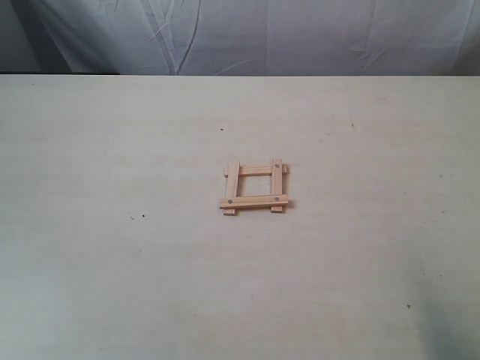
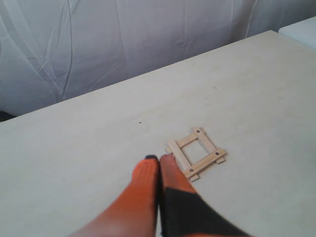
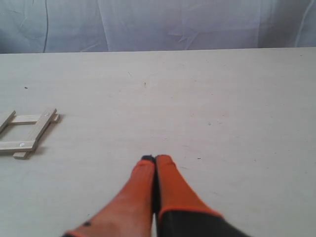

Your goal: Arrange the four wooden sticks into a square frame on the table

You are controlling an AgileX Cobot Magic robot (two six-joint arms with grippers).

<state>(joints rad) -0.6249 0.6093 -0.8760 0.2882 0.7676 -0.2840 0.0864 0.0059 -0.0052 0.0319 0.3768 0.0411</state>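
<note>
This seems to be a robot laboratory or test room rather than a home. A large pale table (image 1: pixel 112 285) with wood grain fills the view. Directly behind the table's far edge hangs a wrinkled grey-white cloth (image 1: pixel 300 37) as a plain backdrop. Above the table, the left gripper (image 2: pixel 159 159) and the right gripper (image 3: pixel 155 159) show orange fingers, pressed together.

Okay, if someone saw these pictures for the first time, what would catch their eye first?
The small square frame stands out first, lying near the middle of the pale table with its corners overlapping. Next come the bright orange left claw and right claw in the wrist views, both shut, holding nothing and apart from the frame.
</note>
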